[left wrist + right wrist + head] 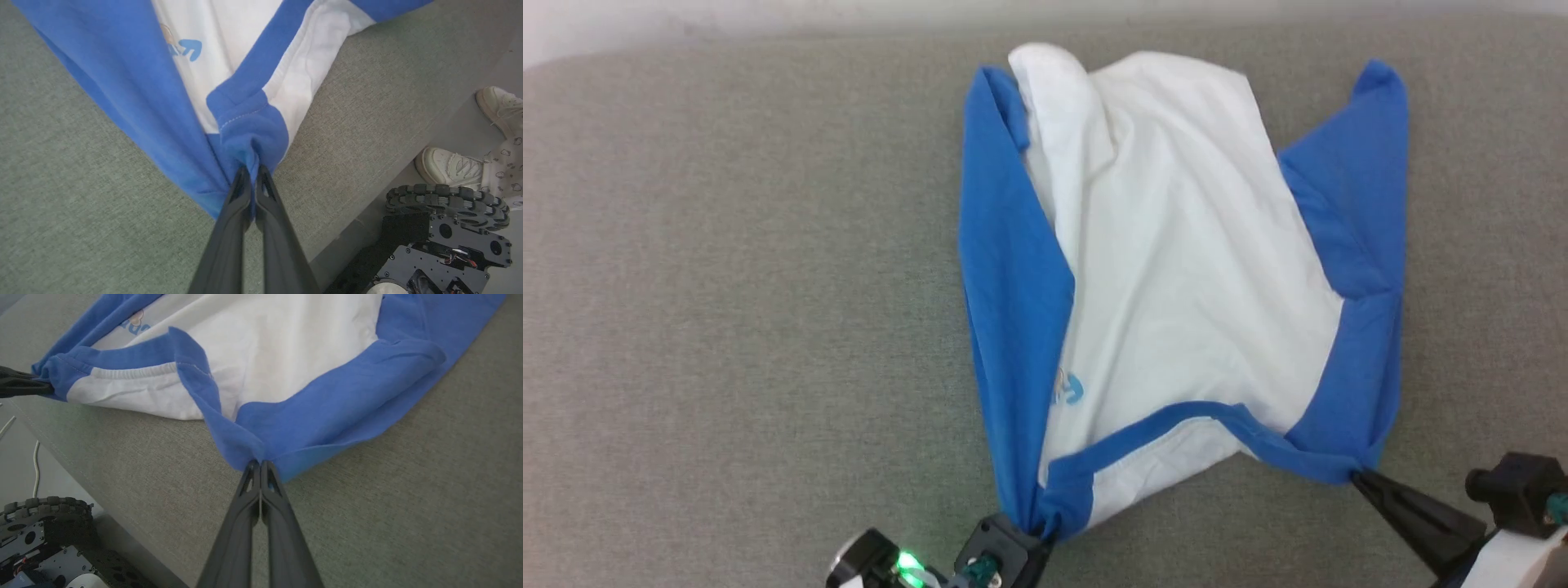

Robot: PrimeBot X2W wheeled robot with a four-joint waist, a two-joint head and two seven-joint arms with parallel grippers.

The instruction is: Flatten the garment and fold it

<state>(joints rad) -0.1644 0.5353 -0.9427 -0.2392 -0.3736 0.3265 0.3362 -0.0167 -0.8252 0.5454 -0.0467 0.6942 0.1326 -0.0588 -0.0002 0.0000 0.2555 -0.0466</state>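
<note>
The garment (1176, 269), a shirt with a white body and bright blue sleeves and collar band, lies loosely spread on the grey surface with its collar toward me. My left gripper (1037, 532) is shut on the blue fabric at the near left shoulder, and its wrist view shows the cloth (245, 134) bunched between the left gripper's (253, 167) fingertips. My right gripper (1357, 477) is shut on the near right blue corner, pinching the fabric (327, 412) at the right gripper's (260, 462) tips. The far hem is rumpled and folded over.
The grey padded table (727, 286) stretches wide to the left and right of the shirt. Beyond its near edge are the robot's wheeled base (445, 228), a person's white shoes (449, 167) and thin cables on the floor (36, 465).
</note>
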